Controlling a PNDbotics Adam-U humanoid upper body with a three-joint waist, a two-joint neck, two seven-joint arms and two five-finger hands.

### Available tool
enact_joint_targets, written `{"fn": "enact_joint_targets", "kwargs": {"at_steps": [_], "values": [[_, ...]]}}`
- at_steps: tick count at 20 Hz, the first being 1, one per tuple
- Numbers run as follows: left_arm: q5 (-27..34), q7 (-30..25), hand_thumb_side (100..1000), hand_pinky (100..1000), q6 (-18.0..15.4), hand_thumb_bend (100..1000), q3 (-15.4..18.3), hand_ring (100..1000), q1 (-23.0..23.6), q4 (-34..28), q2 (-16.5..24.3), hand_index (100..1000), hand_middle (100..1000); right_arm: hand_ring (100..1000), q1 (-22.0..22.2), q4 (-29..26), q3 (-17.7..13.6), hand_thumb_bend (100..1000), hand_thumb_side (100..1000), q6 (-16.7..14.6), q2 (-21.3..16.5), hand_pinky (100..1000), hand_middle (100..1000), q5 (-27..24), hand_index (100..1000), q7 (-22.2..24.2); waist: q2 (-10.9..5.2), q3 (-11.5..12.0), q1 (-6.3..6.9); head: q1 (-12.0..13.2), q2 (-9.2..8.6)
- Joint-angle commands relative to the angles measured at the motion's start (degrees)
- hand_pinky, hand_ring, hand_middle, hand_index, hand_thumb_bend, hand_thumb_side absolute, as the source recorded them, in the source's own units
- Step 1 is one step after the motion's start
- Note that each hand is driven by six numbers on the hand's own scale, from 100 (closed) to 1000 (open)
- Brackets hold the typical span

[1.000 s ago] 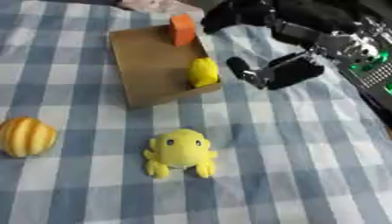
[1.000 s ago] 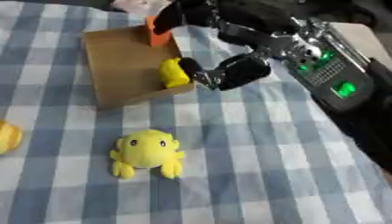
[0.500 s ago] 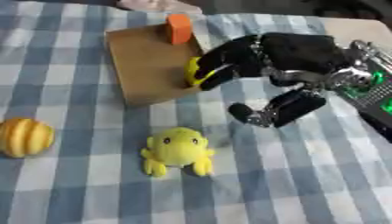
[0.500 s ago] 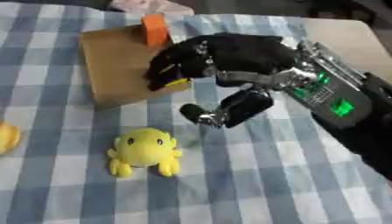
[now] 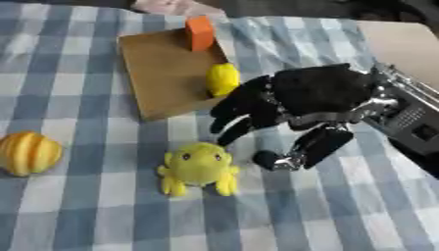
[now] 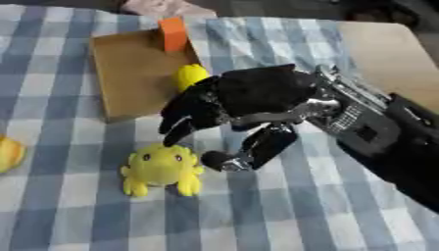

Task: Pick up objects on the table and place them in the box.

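My right robot hand spread wide, holds nothing. Yellow plush toy on table just below my fingers, not picked yet. Box behind hand: orange block, yellow thing inside. Yellow-orange croissant far left, waiting.

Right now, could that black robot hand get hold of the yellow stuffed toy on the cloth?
Probably yes. The right robot hand hangs open just above and right of the yellow stuffed toy, fingers spread toward it, with only bare checked cloth between them.
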Motion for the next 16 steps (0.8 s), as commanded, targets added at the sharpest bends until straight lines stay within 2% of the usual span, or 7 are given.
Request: {"fn": "enact_joint_targets", "kwargs": {"at_steps": [1,9,16], "values": [[0.43,-0.32,627,985,0.00,100,0.31,770,-0.63,-1.19,0.83,865,729,928,-1.09,-0.86,0.97,100,239,1.95,-0.52,859,857,2.09,965,2.21,-1.37,0.18,0.20,-0.34,0.00],[0.75,-0.63,628,985,0.06,100,0.15,769,-1.07,-1.19,0.77,865,728,934,-2.78,-0.86,3.08,100,271,6.13,1.40,862,866,6.66,982,5.07,-1.11,0.96,-0.02,-0.79,-0.07],[0.76,-0.72,630,986,0.13,100,0.06,768,-1.25,-1.19,0.60,864,726,936,-3.31,-0.68,3.37,100,317,8.45,2.54,864,871,7.75,991,6.13,-0.59,1.21,-0.04,-0.98,-0.30]]}}
